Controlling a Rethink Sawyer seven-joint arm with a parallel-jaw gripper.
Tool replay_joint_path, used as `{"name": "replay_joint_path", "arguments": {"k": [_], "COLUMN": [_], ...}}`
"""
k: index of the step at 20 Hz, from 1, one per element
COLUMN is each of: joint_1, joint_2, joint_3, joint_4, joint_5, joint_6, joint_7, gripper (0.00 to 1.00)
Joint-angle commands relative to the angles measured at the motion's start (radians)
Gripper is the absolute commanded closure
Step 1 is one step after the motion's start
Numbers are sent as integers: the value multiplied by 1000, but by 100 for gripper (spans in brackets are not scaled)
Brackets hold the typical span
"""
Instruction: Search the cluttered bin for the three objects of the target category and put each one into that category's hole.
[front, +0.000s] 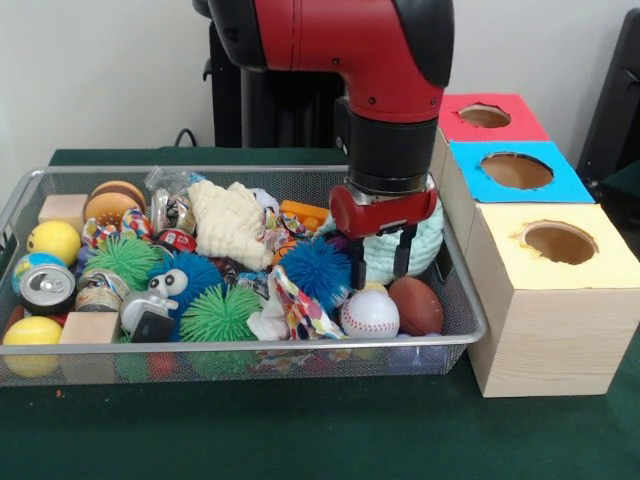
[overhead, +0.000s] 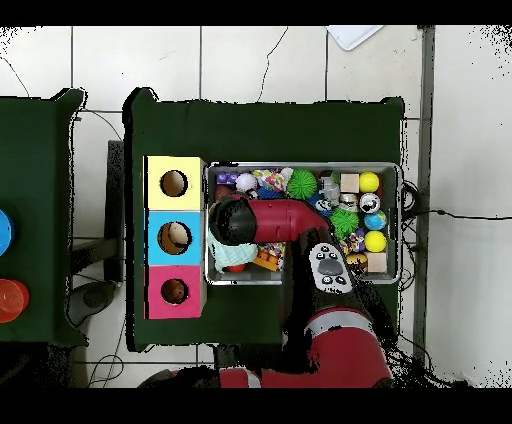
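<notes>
Right in front of us is the bin, its mesh front wall blurring the low items behind it, and a yellow ball sits half hidden at the left corner. From overhead, the arm covers much of the bin's box-side end, so we cannot see what lies under it there. We cannot pick out a teddy bear or a pale yellow toy in the heap; a cream knobbly soft thing lies mid-bin, but we cannot tell what it is. The arm comes down vertically at the bin's right end, wrist pointing straight down. The gripper hangs with its two dark fingers parted, nothing between them, just above the baseball and in front of a pale mint fluffy lump. The red box's hole is farthest back, beyond the blue one.
</notes>
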Motion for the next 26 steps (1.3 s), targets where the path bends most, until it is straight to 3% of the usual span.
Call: {"name": "replay_joint_path", "arguments": {"k": [1, 11, 16, 26], "joint_1": [3, -26, 6, 35], "joint_2": [16, 108, 182, 162], "joint_3": [62, 87, 29, 2], "joint_4": [-13, -53, -116, -108], "joint_5": [42, 15, -40, -39], "joint_6": [151, 49, -29, -18], "joint_7": [120, 97, 102, 119], "gripper": [0, 0, 0, 0]}}
